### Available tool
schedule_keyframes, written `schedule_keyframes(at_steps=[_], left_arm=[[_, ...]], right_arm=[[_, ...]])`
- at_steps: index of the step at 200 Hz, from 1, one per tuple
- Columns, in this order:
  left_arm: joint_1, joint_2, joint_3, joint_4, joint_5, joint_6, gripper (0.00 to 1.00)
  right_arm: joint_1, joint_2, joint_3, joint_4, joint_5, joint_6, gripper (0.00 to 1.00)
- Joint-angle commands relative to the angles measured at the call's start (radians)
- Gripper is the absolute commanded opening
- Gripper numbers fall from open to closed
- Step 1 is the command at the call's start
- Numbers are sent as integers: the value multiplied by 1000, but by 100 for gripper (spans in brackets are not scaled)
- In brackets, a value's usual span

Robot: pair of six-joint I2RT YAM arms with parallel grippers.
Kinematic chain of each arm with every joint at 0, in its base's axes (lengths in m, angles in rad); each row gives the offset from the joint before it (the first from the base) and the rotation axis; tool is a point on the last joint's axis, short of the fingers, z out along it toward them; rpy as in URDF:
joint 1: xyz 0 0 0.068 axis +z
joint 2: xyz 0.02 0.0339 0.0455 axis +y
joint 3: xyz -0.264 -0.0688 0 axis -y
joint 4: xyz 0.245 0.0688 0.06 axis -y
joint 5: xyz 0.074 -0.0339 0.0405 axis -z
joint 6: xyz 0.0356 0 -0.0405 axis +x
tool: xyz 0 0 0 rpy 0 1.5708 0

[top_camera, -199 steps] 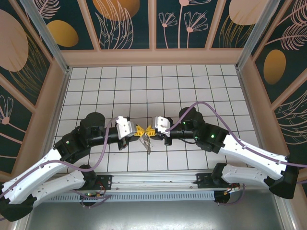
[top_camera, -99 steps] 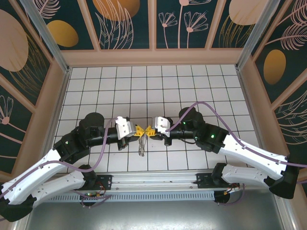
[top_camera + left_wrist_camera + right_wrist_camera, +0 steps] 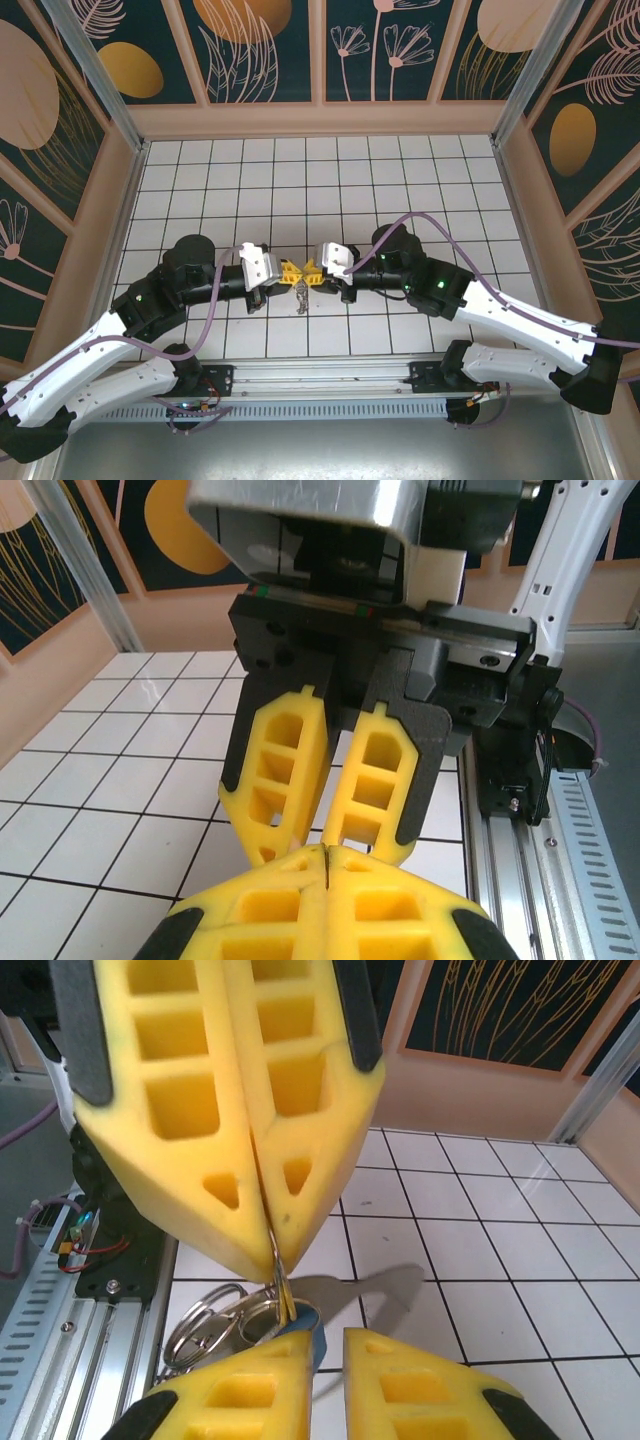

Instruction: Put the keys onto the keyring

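Observation:
My two grippers meet tip to tip over the middle tiles. The left gripper (image 3: 291, 270) (image 3: 328, 852) is shut on the thin edge of a silvery wire keyring (image 3: 276, 1282), pinched at its tips (image 3: 262, 1258). More silvery rings (image 3: 205, 1316) hang beside it, and the bunch (image 3: 301, 295) dangles below the tips. The right gripper (image 3: 313, 271) (image 3: 330, 1348) is open, with a narrow empty gap between its yellow fingers (image 3: 290, 770). The key's blue head (image 3: 310, 1338) sits right behind the tip of the right gripper's left finger, under the pinched ring. The key's blade is hidden.
The white tiled floor (image 3: 300, 180) stretches behind the grippers to the patterned walls. A metal rail (image 3: 320, 378) with the arm bases runs along the near edge. Purple cables loop over both arms.
The dangling bunch has drawn up: it hung a little lower a second ago. The left gripper has stayed close to the right gripper's tips.

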Motion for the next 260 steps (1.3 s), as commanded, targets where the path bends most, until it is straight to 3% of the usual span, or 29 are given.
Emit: schedule_keyframes(at_steps=[1, 74, 123, 207, 260], left_arm=[[-2, -15, 0, 59, 20, -10, 0], [-2, -20, 0, 58, 24, -9, 0], [-3, -21, 2, 64, 32, -13, 0], [-3, -31, -3, 61, 25, -15, 0], [-3, -36, -6, 61, 27, -16, 0]], right_arm=[[3, -14, -20, 34, 22, 13, 18], [6, -101, -98, 90, -27, 37, 38], [12, -87, -122, 147, -53, 56, 45], [14, -44, -147, 235, -88, 83, 47], [13, -32, -154, 259, -58, 76, 37]])
